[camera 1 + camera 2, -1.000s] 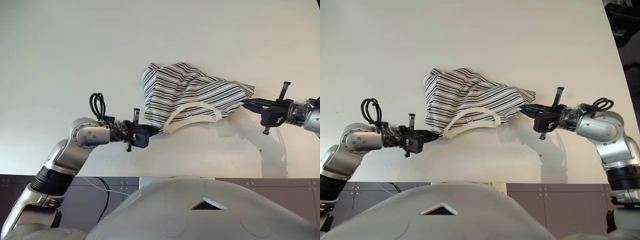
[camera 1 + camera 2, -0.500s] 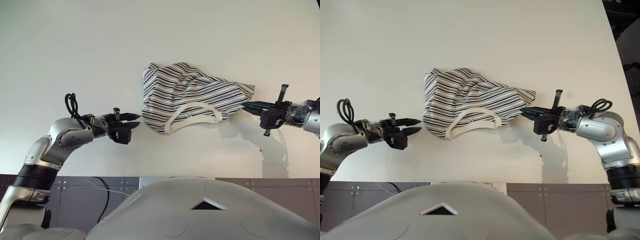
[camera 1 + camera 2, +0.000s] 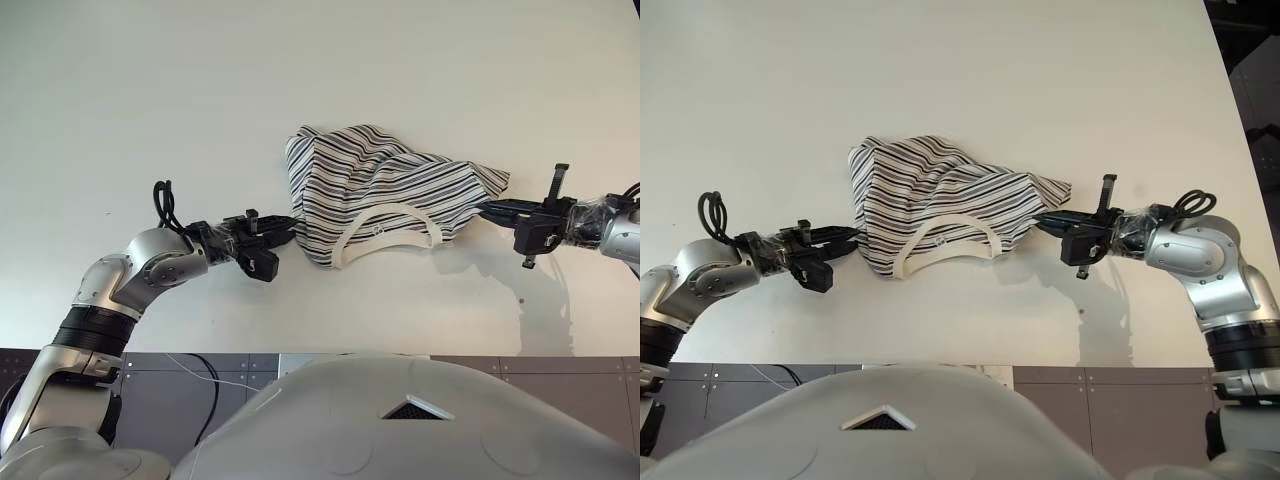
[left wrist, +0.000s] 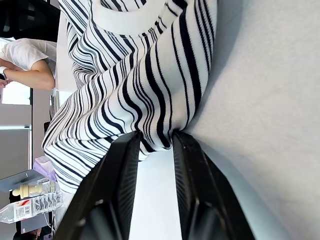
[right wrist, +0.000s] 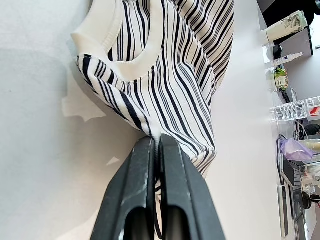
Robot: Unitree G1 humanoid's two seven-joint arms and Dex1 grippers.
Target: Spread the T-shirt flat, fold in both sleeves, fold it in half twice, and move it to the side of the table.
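The T-shirt (image 3: 385,195), striped black and white with a cream neckband (image 3: 400,208), lies bunched in a rumpled heap on the white desk (image 3: 200,100), not spread flat. The neckband loops along the edge of the T-shirt nearest the robot, and the cloth rises in folds behind it. One corner of the T-shirt tapers out to the robot's right.

At that right-hand corner sits the right gripper (image 3: 485,208). Its two fingers are pressed together on the striped cloth, so it has hold of the T-shirt's edge; the right wrist view shows the fabric pinched at the tips of the gripper (image 5: 156,139), with the neckband just beyond.

On the opposite side of the T-shirt is the left gripper (image 3: 287,228), low over the desk and pointing at the T-shirt's left edge. Its fingers are parted by a narrow gap — the left wrist view shows a fold of the striped edge reaching in between the tips of the gripper (image 4: 157,139), yet the fingers are not closed on it. The T-shirt therefore lies between the two grippers, touching both.

Beyond the T-shirt as seen from the right gripper, past the desk's edge, stand a few bottles (image 5: 287,22).
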